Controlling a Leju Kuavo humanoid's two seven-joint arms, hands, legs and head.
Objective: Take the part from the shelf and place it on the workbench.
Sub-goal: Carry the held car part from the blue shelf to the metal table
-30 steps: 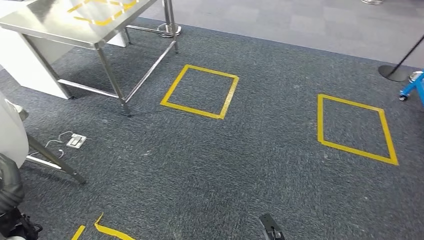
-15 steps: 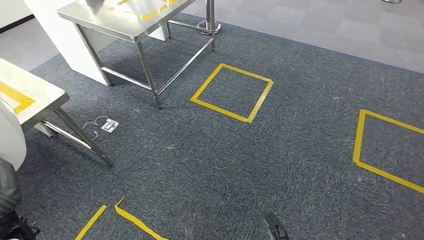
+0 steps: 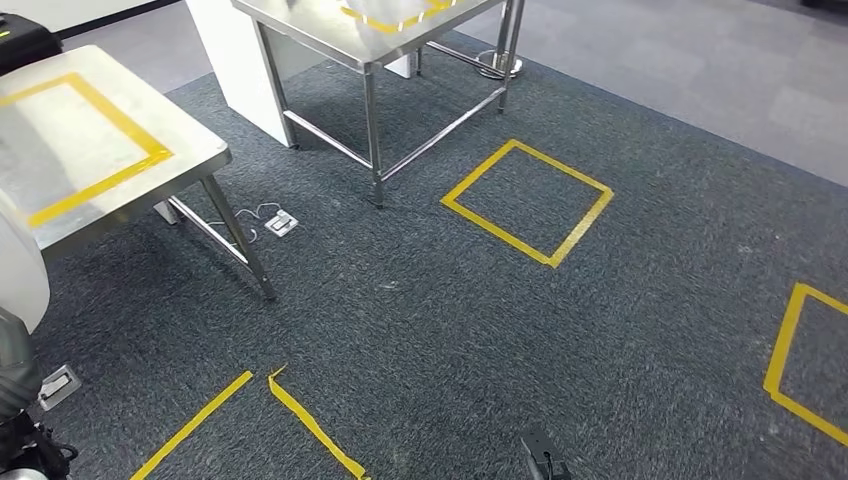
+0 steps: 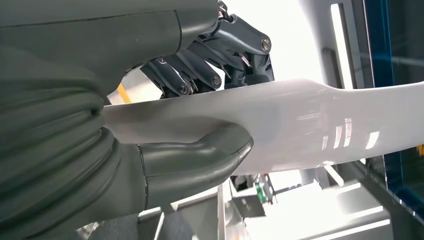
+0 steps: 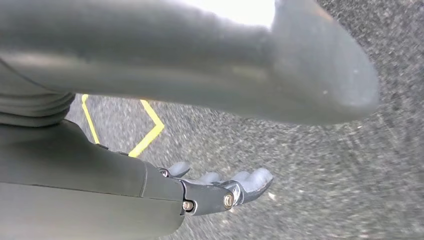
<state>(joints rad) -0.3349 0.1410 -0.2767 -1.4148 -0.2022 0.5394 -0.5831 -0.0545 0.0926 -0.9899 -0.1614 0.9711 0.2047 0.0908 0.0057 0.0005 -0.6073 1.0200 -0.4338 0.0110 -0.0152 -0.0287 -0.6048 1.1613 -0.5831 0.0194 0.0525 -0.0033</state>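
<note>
At the head view's left edge a white part (image 3: 18,270) shows, gripped in the left hand (image 4: 150,125), thumb under and fingers (image 4: 200,75) over it. The right hand (image 5: 215,192) hangs spread and empty above grey carpet (image 3: 450,330). A steel workbench (image 3: 190,150) with a yellow tape outline stands near left; a second table (image 3: 330,30) is beyond, open carpet between their legs.

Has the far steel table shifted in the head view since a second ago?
No. The far steel table keeps its place beside the yellow floor square; both slid right in the picture together, so the camera turned, not the table.
</note>
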